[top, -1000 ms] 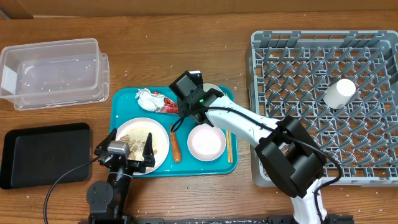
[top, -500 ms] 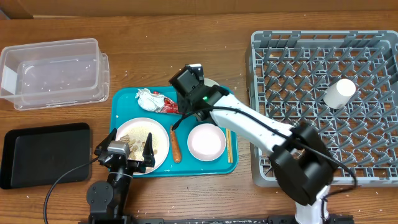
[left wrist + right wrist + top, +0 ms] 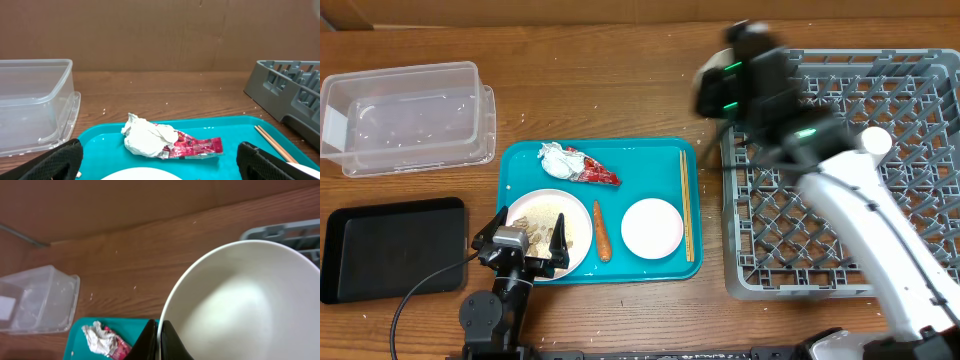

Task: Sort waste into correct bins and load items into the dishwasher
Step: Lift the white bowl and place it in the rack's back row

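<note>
A crumpled white tissue (image 3: 146, 141) lies near the far edge of the teal tray (image 3: 230, 131), with a red-and-white wrapper (image 3: 196, 147) touching it and chopsticks (image 3: 272, 145) by the tray's right edge. A clear tub (image 3: 30, 107) stands left of the tray and a grey rack (image 3: 295, 92) right of it. The left gripper's fingers (image 3: 52, 162) spread wide over the tray's near edge.

Everything sits on a brown wooden tabletop (image 3: 610, 80), with the grain running side to side in the overhead view and tiny white specks (image 3: 116, 251) scattered over it. Along the far edge there's a plain brown wall (image 3: 125, 30), flat and matte. It might be cardboard or some kind of board, hard to say from the left wrist view. It has one thin vertical seam (image 3: 223, 35) a bit right of the middle. In the right wrist view a thin dark line (image 3: 20, 235) slants down to where wall meets tabletop, far left. The light is soft and even, and shadows are faint.
</note>
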{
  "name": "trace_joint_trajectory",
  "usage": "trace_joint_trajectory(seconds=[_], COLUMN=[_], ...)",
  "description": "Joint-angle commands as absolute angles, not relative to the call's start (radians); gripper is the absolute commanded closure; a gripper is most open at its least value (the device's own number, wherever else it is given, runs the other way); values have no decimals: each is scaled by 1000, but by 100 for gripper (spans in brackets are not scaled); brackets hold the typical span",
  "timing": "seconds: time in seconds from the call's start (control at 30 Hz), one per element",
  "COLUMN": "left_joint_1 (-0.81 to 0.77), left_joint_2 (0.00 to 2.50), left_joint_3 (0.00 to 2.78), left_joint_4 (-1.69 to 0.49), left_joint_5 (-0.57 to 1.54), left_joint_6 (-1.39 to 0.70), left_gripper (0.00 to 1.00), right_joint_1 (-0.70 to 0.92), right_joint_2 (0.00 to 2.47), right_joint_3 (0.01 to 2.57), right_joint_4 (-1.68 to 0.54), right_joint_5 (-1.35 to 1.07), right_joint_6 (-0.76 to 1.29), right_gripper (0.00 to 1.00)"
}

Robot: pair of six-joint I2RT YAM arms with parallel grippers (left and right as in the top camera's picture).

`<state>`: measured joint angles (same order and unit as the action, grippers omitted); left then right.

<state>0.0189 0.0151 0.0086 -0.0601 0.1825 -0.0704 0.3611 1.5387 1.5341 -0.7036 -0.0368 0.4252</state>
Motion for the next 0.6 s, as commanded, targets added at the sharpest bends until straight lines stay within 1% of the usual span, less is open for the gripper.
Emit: trace_joint_trajectory(seconds=[0.0,0.13,0.27,0.43,0.57], left_joint_1=[13,13,13,13,13], left_joint_2=[4,4,4,4,4], left_joint_3=[5,5,5,5,5], left_joint_4=[-62,-62,-62,-62,-62], left_joint_5=[173,173,173,173,173], left_joint_6=[-48,-48,-48,-47,-47], left_gripper=[0,0,0,0,0], right_joint_1=[202,17,-92,-136,-138], right_joint_2=[1563,1594,1626,1703,1779], right_joint_3=[1527,1481,1459,1456,1451], right_joint_4=[-720,-696,-653,-660,-611], right_joint_5=[-427,-694,-868,-907,-989], right_joint_6=[302,258,231,205,205], right_gripper=[96,96,96,96,96])
